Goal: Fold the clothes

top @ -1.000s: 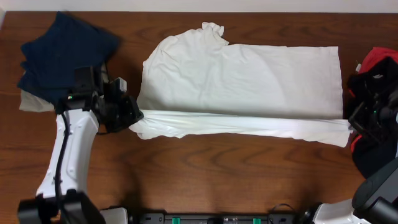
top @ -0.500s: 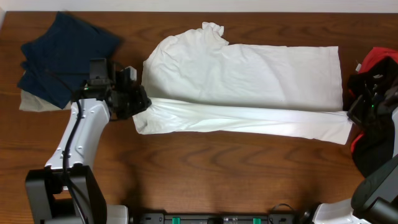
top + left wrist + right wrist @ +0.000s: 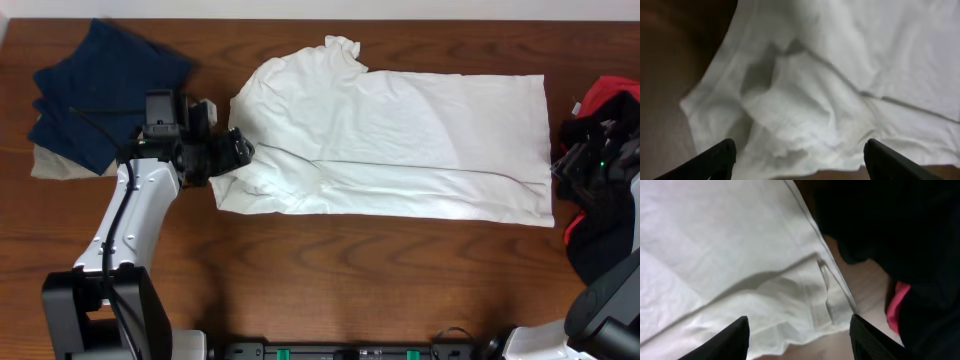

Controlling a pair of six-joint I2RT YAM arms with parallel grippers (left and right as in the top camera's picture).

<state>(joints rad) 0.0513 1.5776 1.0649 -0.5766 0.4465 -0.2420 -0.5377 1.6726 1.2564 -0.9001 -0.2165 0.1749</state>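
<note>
White T-shirt (image 3: 400, 140) lies lengthwise across the table (image 3: 350, 290), near edge folded over, as the left gripper (image 3: 800, 147) at the sleeve end and right gripper (image 3: 799, 322) at the hem hover with jaws apart, where a finger catching loose cloth could drag the fold open.
</note>
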